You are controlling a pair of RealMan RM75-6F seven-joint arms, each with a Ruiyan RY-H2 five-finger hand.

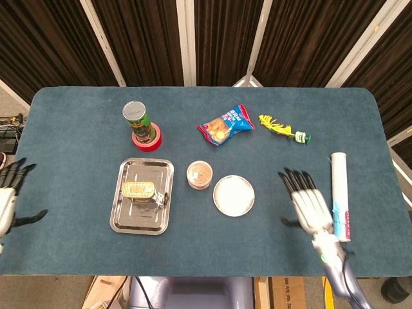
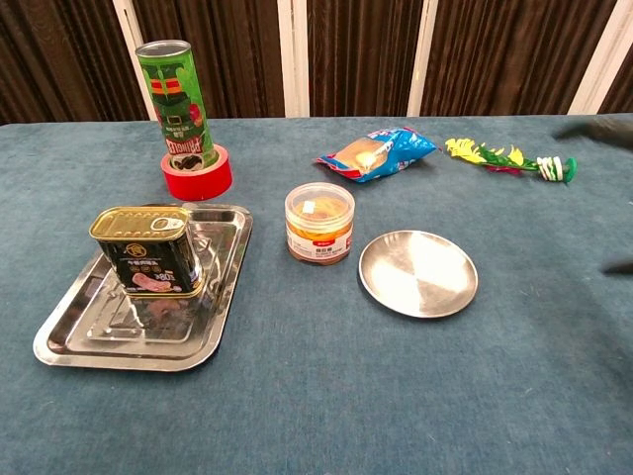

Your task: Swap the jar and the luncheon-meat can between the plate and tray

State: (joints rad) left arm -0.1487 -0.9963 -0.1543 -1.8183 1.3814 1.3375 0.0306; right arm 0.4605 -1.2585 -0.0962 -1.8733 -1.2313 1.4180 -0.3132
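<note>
The clear jar [image 1: 199, 174] [image 2: 319, 222] with orange contents stands upright on the cloth, between the tray and the plate, touching neither. The round metal plate [image 1: 234, 195] [image 2: 418, 272] is bare. The luncheon-meat can [image 1: 141, 190] [image 2: 148, 250] stands in the steel tray [image 1: 126, 215] [image 2: 94, 341]. My right hand [image 1: 308, 203] hovers with fingers spread and holding nothing, far right of the plate; only dark fingertips show at the right edge of the chest view. My left hand [image 1: 8, 193] is at the far left edge, fingers apart, holding nothing.
A green chip tube [image 1: 136, 118] [image 2: 178, 104] stands on a red tape roll [image 1: 149, 139] [image 2: 198, 176] behind the tray. A snack bag [image 1: 224, 124] [image 2: 377, 153] and a yellow-green toy [image 1: 283, 128] [image 2: 502, 158] lie at the back. A white tube [image 1: 339, 193] lies at the right.
</note>
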